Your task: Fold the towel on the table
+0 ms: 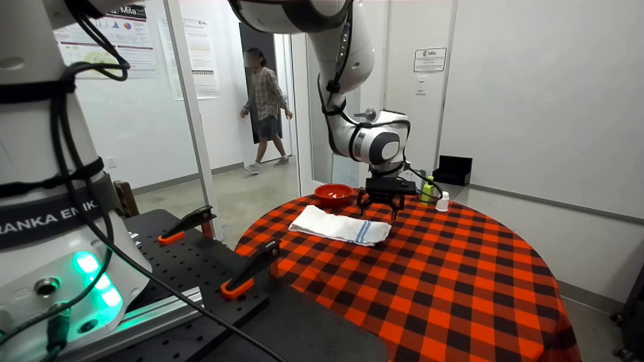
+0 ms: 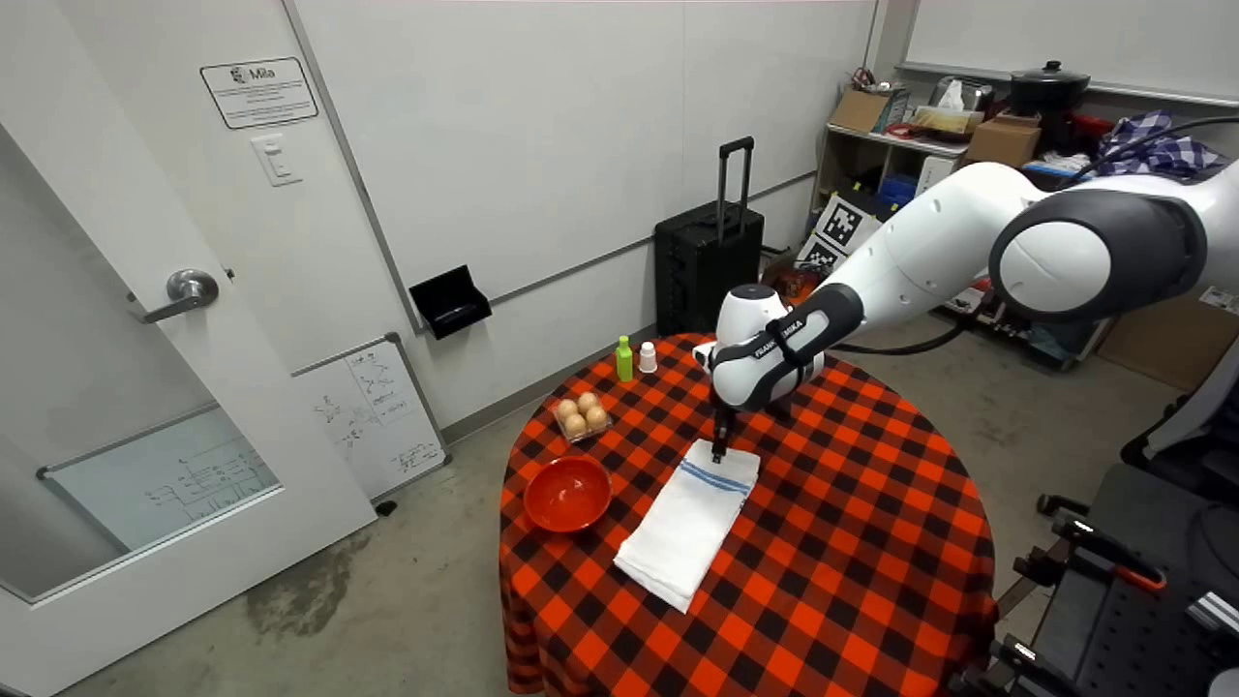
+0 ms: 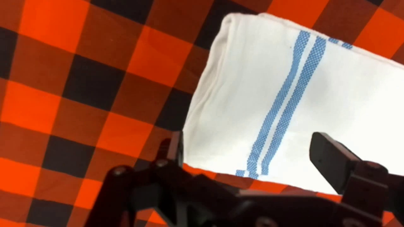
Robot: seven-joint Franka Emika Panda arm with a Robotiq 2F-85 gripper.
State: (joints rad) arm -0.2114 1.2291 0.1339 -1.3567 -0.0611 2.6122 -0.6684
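The white towel [image 1: 327, 224] lies as a folded, layered strip with blue stripes near one end; it also shows in an exterior view [image 2: 678, 537] and the wrist view [image 3: 347, 101]. It rests on the round table [image 1: 427, 301] with its red-and-black checked cloth. My gripper [image 1: 378, 216] points down over the towel's striped end, as also seen in an exterior view [image 2: 718, 455]. In the wrist view the gripper [image 3: 248, 137] has its fingers wide apart with nothing between them. One finger is by the towel's end corner, the other over the towel past the stripes. The fingertips do not touch the cloth.
A red bowl [image 2: 568, 496] stands beside the towel. A clear pack of eggs [image 2: 582, 416], a green bottle [image 2: 624, 360] and a white bottle [image 2: 648, 358] stand near the table's edge. Black clamps [image 1: 251, 266] sit on the robot's mount. A person [image 1: 265, 100] walks beyond the doorway.
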